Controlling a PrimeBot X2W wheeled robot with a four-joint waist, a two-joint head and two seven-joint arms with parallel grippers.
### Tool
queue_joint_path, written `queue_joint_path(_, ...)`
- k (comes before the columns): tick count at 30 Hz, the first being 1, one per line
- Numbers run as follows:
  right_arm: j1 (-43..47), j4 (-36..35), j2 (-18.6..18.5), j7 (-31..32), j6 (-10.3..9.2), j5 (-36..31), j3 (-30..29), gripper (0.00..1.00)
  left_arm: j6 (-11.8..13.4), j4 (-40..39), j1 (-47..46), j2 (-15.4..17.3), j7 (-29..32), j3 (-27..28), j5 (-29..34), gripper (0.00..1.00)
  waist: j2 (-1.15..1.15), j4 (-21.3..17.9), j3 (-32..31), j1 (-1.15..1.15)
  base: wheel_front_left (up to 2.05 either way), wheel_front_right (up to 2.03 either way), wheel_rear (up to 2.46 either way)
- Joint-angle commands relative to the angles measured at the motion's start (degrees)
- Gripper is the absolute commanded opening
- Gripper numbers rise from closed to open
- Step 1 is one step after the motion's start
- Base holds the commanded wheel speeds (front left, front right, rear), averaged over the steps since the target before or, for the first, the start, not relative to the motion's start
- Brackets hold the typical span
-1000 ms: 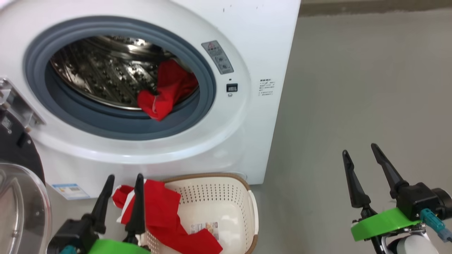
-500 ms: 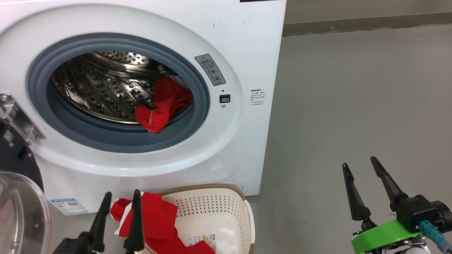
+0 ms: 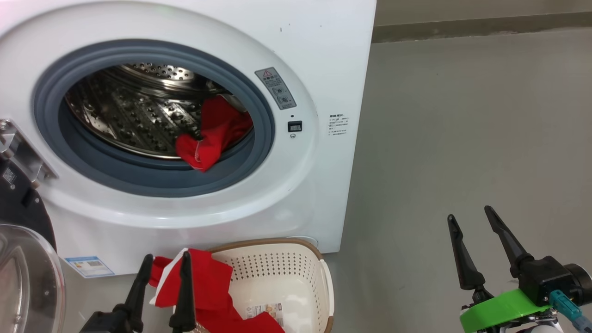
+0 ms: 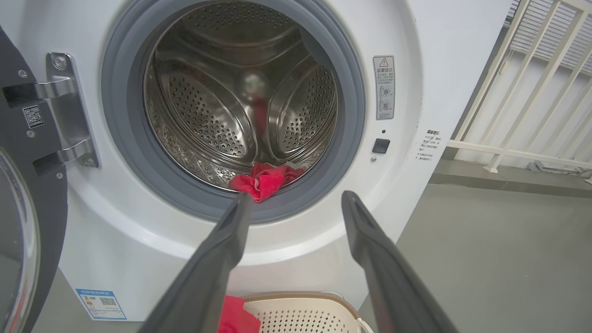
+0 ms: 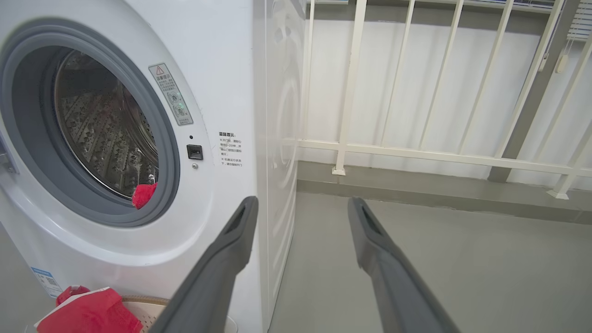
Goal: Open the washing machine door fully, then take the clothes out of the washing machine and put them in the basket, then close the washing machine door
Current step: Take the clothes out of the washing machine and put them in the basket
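The washing machine point(image 3: 323, 60) stands with its door point(image 3: 23, 259) swung open at the left, glass bowl facing me. One red garment point(image 3: 215, 134) lies at the drum's front right, spilling onto the grey rubber ring; it also shows in the left wrist view point(image 4: 263, 178). Another red garment point(image 3: 208, 286) with white trim hangs over the left rim of the cream basket point(image 3: 296, 244) on the floor below the opening. My left gripper point(image 3: 167, 255) is open and empty just above that garment, pointing at the drum point(image 4: 297, 196). My right gripper point(image 3: 469, 212) is open and empty over the floor to the right.
Grey floor point(image 3: 462, 115) stretches right of the machine. A white railing point(image 5: 416, 152) runs behind it along a pale wall. The door's metal hinge point(image 4: 69, 115) sits left of the opening. The basket stands tight against the machine's front.
The head camera has shifted, so the machine sits lower in the picture. My left gripper has shifted slightly sideways. Both grippers stay open, and the clothes have not moved.
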Motion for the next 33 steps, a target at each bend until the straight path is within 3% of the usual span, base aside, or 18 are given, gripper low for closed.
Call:
queue_joint_path(1,-0.7,-1.5,-0.5,-0.4,-0.05,-0.1,1.5,1.00,0.5,-1.6,-0.9,0.3,-0.3,1.7,0.4,1.00,0.00,0.1,0.3,0.00,0.00,0.00,0.00)
queue_joint_path(18,-2.6,-3.5,-0.5,-0.4,-0.05,-1.2,1.8,1.00,0.9,0.6,-7.4,-0.9,-1.2,0.3,-2.0,1.00,0.00,0.5,5.3,0.00,0.00,0.00,0.00)
queue_joint_path(33,-8.3,-5.8,-0.5,-0.4,-0.05,-0.5,3.9,1.00,-1.8,10.7,-26.9,0.3,-1.8,1.5,-1.1,1.00,0.00,0.9,17.9,0.00,0.00,0.00,0.00)
